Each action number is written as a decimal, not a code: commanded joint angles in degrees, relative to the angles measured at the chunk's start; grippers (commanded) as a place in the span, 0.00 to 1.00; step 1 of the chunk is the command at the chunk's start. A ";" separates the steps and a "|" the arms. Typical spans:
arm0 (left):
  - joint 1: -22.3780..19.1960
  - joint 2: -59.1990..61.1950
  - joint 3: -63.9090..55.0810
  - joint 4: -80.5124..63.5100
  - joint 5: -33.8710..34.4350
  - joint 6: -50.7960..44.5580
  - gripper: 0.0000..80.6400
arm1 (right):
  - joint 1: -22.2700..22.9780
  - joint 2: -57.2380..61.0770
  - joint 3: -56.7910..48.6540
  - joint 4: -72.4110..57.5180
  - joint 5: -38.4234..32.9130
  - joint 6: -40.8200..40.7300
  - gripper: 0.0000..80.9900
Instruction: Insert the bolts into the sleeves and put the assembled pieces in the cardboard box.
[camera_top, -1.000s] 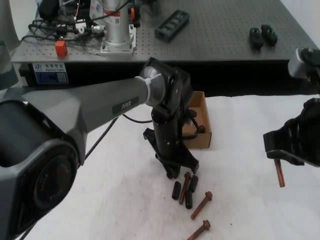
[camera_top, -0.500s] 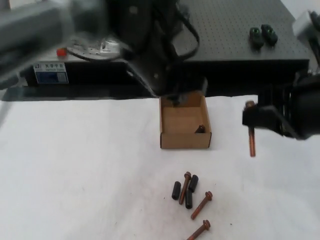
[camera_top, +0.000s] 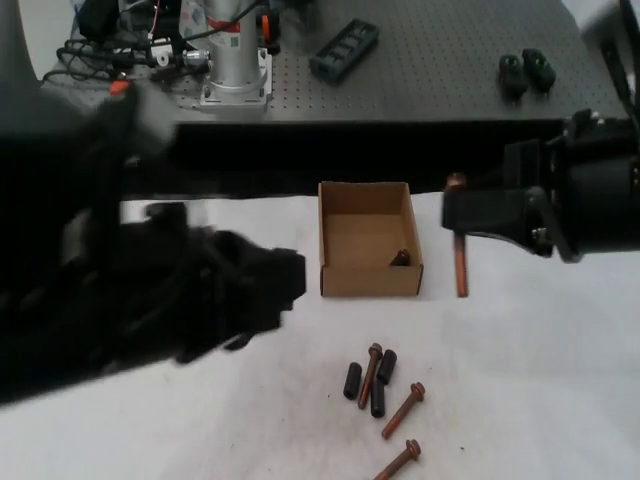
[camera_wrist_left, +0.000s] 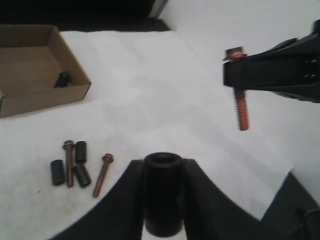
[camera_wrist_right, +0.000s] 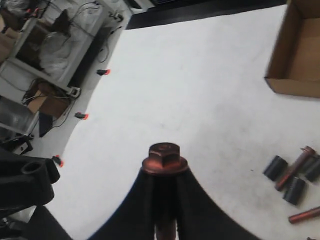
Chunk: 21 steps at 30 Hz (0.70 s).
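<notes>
- Your right gripper (camera_top: 456, 213) holds a bolt (camera_top: 461, 265) upright, head up, just right of the cardboard box (camera_top: 369, 280).
- A dark piece (camera_top: 402, 258) lies in the box's near right corner.
- Three loose bolts (camera_top: 403, 410) and three black sleeves (camera_top: 352, 380) lie on the white cloth (camera_top: 540, 400) nearer you.

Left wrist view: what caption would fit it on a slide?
Left end effector grips a black sleeve; right end effector holds a copper bolt upright.

The left arm (camera_top: 140, 300) lies low across the left half of the high view. Its left claw (camera_wrist_left: 163, 167) is clamped on a sleeve (camera_wrist_left: 162, 200). The right arm (camera_top: 590, 190) sits at the right edge, and the right claw (camera_top: 462, 208) points toward frame centre. It grips a bolt (camera_top: 461, 262) just under the head, shank hanging down.
</notes>
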 joint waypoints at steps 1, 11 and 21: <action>-0.67 -2.88 3.28 -3.52 0.89 -1.54 0.01 | 5.83 -0.91 -0.32 -7.54 -2.67 2.48 0.00; -0.67 -2.48 4.65 -8.40 19.61 -1.28 0.01 | 13.54 -2.13 -0.32 -22.00 -11.16 12.15 0.00; -0.67 4.56 4.65 -16.22 26.72 1.89 0.01 | 17.09 -1.97 0.09 -22.00 -11.75 12.87 0.00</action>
